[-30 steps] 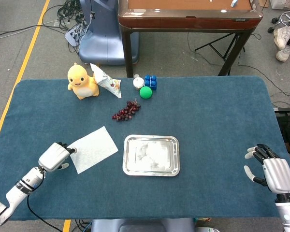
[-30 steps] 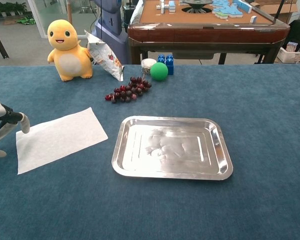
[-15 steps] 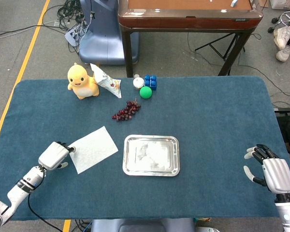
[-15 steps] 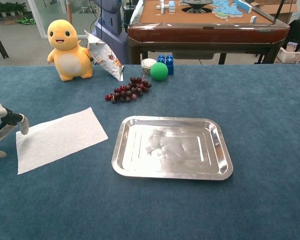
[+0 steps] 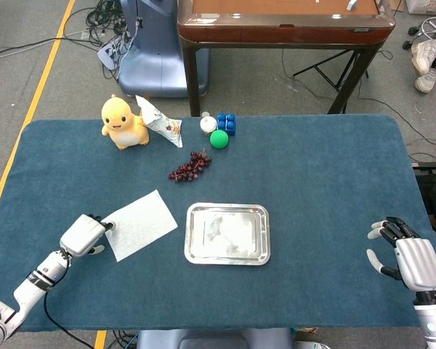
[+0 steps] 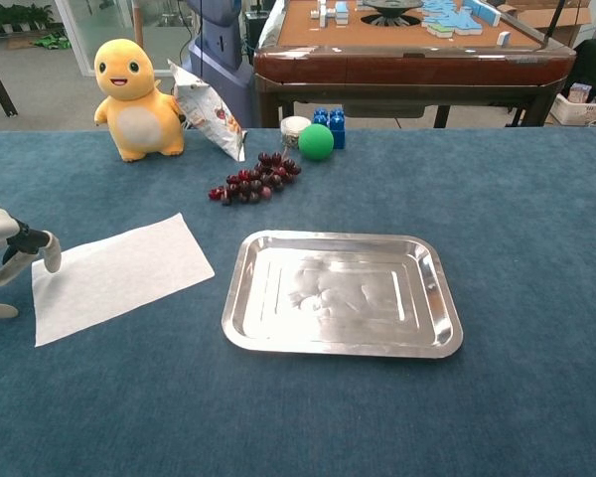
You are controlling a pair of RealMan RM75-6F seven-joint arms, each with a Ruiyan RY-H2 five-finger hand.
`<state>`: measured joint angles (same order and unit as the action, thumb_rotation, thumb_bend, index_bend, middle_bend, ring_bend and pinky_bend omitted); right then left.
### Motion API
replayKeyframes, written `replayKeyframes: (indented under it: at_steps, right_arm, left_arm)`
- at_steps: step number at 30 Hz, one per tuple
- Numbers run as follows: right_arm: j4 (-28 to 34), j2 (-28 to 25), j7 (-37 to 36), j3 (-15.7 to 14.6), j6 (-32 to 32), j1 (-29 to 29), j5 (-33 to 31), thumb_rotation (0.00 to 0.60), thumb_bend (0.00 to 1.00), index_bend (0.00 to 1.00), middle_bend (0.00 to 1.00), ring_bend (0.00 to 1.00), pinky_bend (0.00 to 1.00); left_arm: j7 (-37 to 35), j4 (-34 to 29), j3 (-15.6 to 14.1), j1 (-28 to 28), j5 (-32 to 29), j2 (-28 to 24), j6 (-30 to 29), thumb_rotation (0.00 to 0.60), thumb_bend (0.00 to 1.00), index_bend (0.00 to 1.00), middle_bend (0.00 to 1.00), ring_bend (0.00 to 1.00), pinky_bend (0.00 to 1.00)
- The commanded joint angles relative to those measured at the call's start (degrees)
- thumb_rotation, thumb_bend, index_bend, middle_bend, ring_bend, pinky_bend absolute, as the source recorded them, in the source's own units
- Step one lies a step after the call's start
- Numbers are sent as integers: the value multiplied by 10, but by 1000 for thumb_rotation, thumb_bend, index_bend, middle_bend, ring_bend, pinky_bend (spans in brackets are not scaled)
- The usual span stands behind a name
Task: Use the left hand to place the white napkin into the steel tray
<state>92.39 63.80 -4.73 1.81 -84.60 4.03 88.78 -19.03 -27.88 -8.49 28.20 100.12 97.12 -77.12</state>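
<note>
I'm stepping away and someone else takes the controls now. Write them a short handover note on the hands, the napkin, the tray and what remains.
Left hand: at the left edge of the white napkin, fingers at its corner, not gripping it.
Right hand: open, held above the far right of the table, holding nothing.
Napkin: flat on the cloth, left of the steel tray. The tray holds nothing.
Done: the approach only.
Left: grip the napkin, lift it, carry it right, set it in the tray.

Premises present as a robotics test lab or demonstration room. Evidence: a work table covered in dark blue felt standing on grey carpet, a yellow floor-marking line, loose black cables trailing beside a blue-grey machine base, and a brown wood-framed game table carrying tiles behind.
</note>
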Motion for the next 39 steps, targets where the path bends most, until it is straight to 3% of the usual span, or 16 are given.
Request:
replayKeyframes:
  at_steps: [1,26,39]
  right_arm:
    - [0,0,-1,0,-1,0,0,600,348,445,344,184,370]
    - [1,-2,-4,0,-4,-2,1,600,347,446,344,184,370]
    - [1,-3,-4,0,-4,-2,1,600,348,445,344,184,370]
  left_arm:
    - [-1,1,0,0,0,1,0,600,76,443,733,556,639]
    - [-33,34,-2,-6,-7,27,-9,600,78,457,762,573,648]
    - [-42,42,-4,-9,-9,33,-10,600,132,471,767,577,652]
